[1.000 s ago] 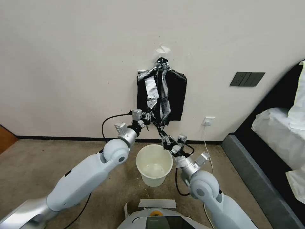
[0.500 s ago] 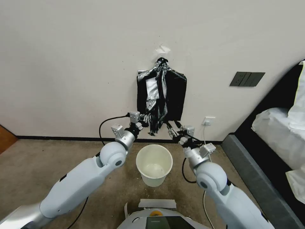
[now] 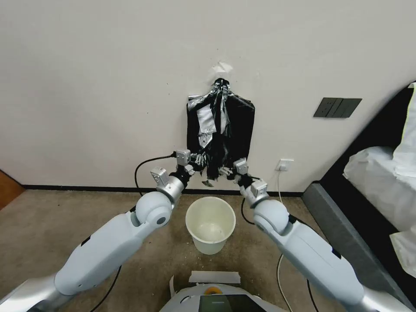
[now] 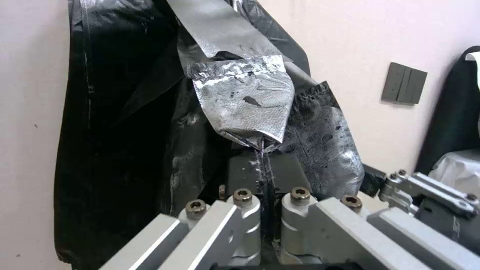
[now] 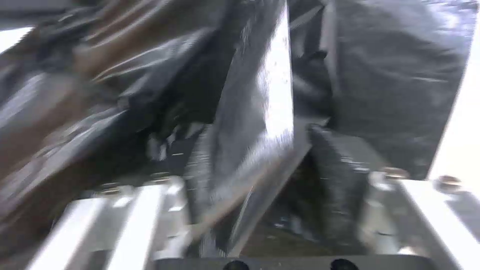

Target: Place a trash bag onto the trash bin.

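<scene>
The trash bag (image 3: 216,130) hangs crinkled and glossy black from a point high on the wall, in front of a flat stack of black bags (image 3: 242,125). My left gripper (image 3: 200,159) is shut on the bag's lower edge; in the left wrist view the film runs pinched between its pads (image 4: 262,165). My right gripper (image 3: 226,170) is up at the bag's lower end on the other side. It stands open (image 5: 260,150) with a fold of the film between its fingers. The cream-white trash bin (image 3: 190,216) stands on the floor below both grippers.
A dark switch panel (image 3: 337,107) and a white outlet (image 3: 284,164) with a cable are on the wall to the right. A dark bed frame (image 3: 346,225) with white bedding (image 3: 381,182) fills the right side. A strip of tape (image 3: 214,276) lies on the floor near my base.
My right arm moved to a new place at the bag's lower end. The left gripper kept its hold and shifted slightly left.
</scene>
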